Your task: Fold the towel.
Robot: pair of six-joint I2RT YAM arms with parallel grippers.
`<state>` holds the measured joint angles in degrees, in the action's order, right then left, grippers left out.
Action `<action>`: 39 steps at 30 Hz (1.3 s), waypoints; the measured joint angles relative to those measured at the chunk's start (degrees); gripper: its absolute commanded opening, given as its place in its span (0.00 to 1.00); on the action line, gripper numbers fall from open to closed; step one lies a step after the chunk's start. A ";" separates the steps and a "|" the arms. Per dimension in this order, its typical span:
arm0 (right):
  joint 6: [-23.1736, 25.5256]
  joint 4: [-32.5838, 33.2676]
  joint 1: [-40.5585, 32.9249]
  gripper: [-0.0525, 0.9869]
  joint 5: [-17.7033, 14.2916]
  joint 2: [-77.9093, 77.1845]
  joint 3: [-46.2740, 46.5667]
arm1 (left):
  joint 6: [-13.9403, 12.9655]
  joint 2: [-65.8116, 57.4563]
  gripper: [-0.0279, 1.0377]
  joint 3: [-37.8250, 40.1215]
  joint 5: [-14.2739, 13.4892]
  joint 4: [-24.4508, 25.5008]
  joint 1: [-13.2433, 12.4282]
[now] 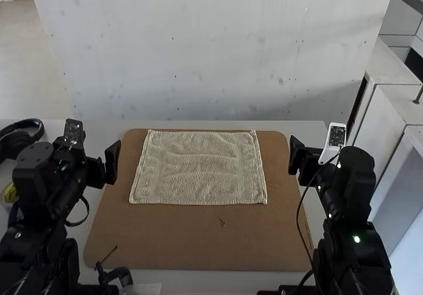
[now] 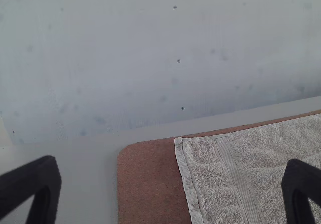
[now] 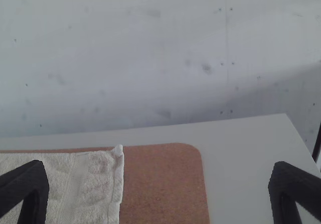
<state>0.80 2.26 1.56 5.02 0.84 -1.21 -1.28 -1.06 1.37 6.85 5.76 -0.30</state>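
Brown board on grey table, under spread towel. Left gripper left of towel, right gripper right of it, both open, empty.

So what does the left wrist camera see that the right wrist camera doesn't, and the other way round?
Left wrist view: the left tool, open, the towel's left edge and the board's far left corner.

Right wrist view: the right tool, open, the towel's right edge, plus the far right corners of the board and table.

Both: part of the towel, board and table.
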 measured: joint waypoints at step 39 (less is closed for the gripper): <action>1.75 -5.92 0.00 0.98 -1.92 45.53 -36.04 | 7.78 -39.19 0.92 34.16 3.32 -11.50 1.05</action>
<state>2.55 -3.66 1.56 3.09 46.37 -37.26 6.50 -40.25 35.53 10.17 -5.74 0.75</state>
